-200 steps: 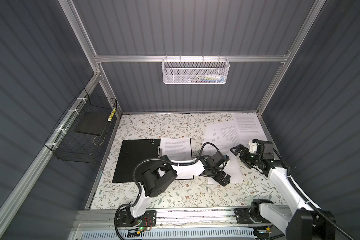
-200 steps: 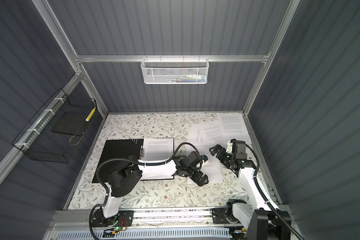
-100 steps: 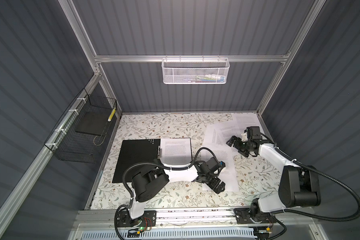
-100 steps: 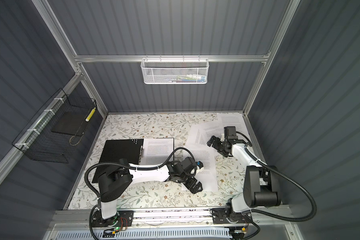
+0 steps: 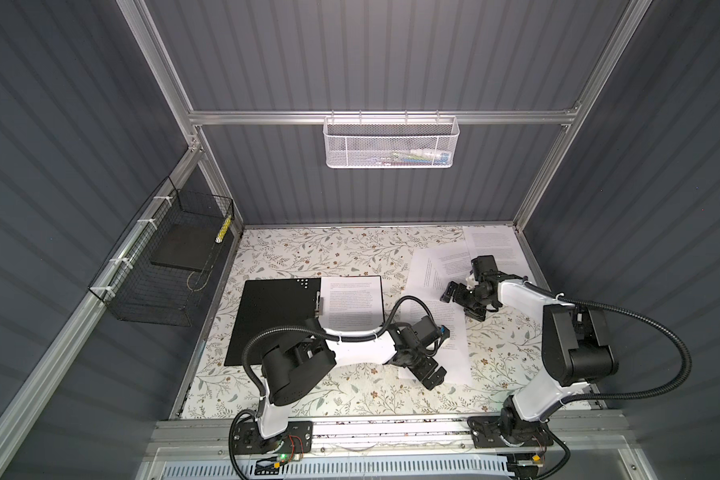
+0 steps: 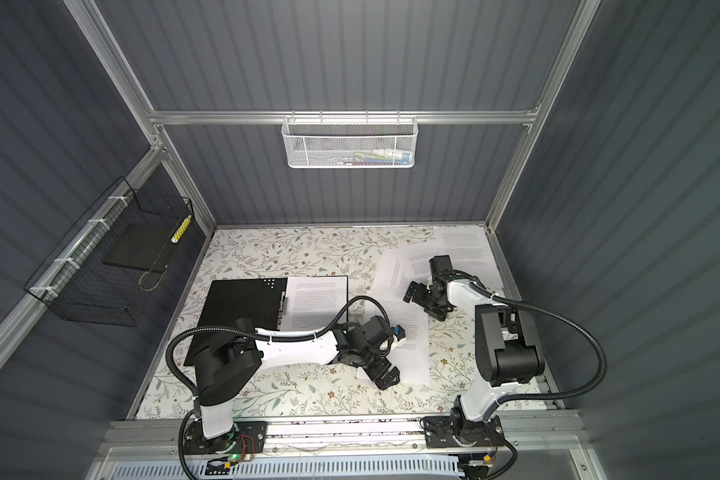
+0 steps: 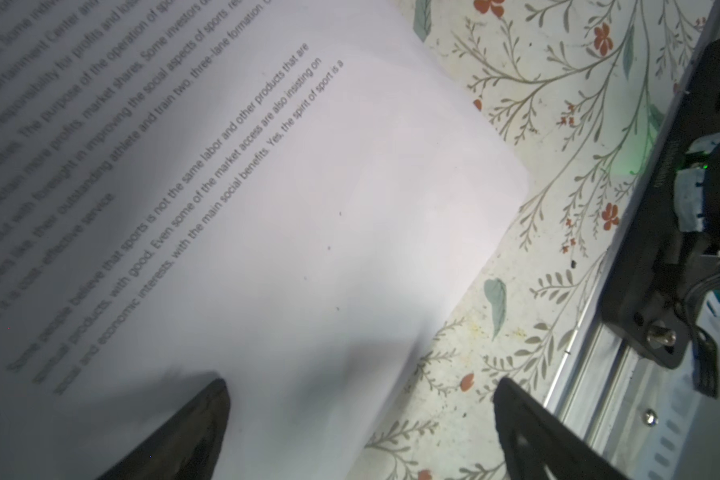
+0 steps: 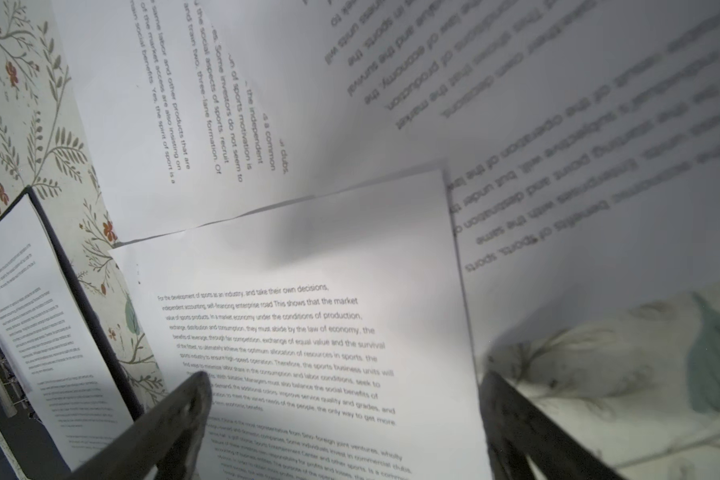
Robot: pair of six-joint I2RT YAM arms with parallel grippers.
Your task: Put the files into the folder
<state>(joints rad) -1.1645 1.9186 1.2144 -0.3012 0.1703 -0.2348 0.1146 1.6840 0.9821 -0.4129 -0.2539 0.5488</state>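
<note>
The folder (image 5: 275,320) lies open toward the left edge of the table (image 5: 308,249) with one sheet (image 5: 352,305) on its right half, the other files (image 5: 427,270) overlap from the middle to the far right corner, and my left gripper (image 5: 432,376) hangs over the nearest, my right gripper (image 5: 460,302) behind it.

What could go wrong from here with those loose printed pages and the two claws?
Overlap: the loose white printed paper sheets lie overlapped below the open right gripper; pinching one might drag its neighbours.
Flat paper: the open left gripper straddles the edge of the nearest sheet on the floral tabletop; it may slide or crumple.
Clearance: the left arm reaches over the open black-lined folder and could disturb the page inside.
</note>
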